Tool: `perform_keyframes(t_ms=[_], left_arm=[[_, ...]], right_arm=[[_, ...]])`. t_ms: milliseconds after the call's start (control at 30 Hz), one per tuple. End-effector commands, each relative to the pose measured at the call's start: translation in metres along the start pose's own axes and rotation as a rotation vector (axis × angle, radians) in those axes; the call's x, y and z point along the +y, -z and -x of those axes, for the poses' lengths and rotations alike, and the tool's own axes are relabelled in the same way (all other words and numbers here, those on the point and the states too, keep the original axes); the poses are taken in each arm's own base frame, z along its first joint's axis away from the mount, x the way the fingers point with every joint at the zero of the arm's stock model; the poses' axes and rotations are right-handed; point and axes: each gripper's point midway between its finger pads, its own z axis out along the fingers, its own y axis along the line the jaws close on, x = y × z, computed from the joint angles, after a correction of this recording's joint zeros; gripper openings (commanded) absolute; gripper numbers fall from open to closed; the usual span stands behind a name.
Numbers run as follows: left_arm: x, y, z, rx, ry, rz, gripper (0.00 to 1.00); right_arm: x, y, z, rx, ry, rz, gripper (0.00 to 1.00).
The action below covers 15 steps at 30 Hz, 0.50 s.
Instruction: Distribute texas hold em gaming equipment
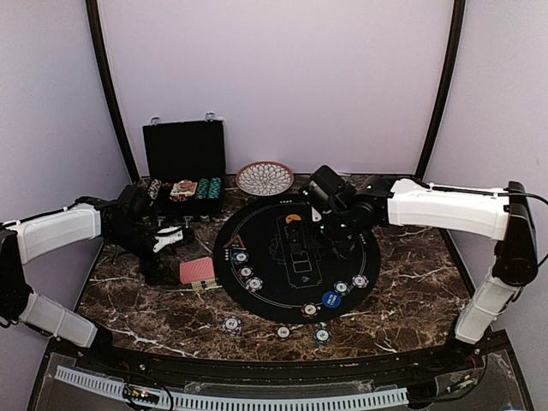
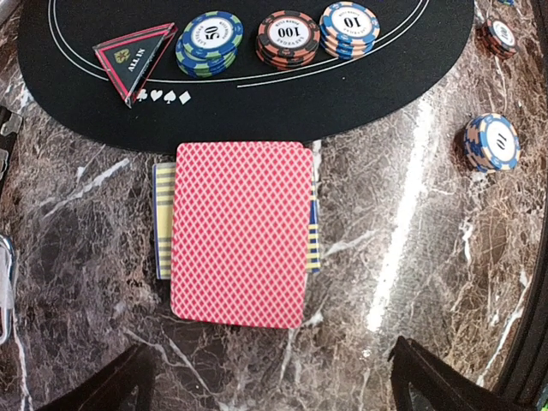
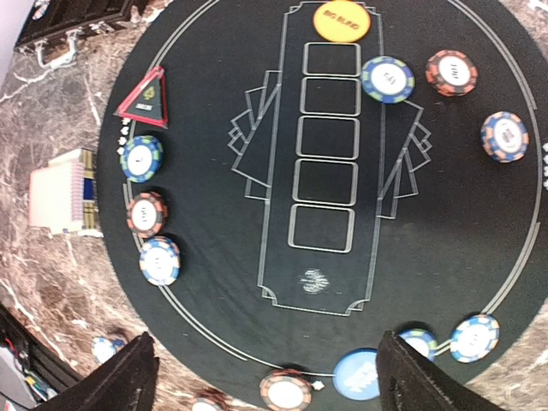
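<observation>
From above, the deck of red-backed cards [image 1: 197,271] is seen on the marble table [image 1: 411,295], just left of the black mat [image 1: 295,257], with the left gripper [image 1: 175,240] just beside it on the far left. The right gripper [image 1: 321,235] is held over the mat's far half. In the left wrist view, the left gripper [image 2: 272,351] is spread wide and holds nothing. The deck [image 2: 241,233] lies face down, and its long axis runs from the fingers toward the mat and the red triangle marker [image 2: 135,60]. A pick-up of cards is judged to be the step in hand. It would be done best if the fingers were centred across the deck's short width before closing. In the right wrist view, the right gripper [image 3: 265,342] is likewise spread and empty, and the orange big blind disc [image 3: 341,20] is seen at the mat's far edge.
</observation>
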Motion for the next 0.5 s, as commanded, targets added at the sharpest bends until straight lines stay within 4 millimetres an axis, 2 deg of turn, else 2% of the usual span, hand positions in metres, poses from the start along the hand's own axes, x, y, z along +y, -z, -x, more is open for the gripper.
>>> perform_keyframes(t_ms=[0, 467], left_arm=[[0.006, -0.015, 0.001, 0.007, -0.078, 0.018, 0.99], [0.012, -0.041, -0.007, 0.079, -0.133, 0.007, 0.99]], right_arm=[[0.022, -0.001, 0.005, -0.041, -0.024, 0.051, 0.93], [0.024, 0.006, 0.003, -0.052, -0.021, 0.058, 0.99]])
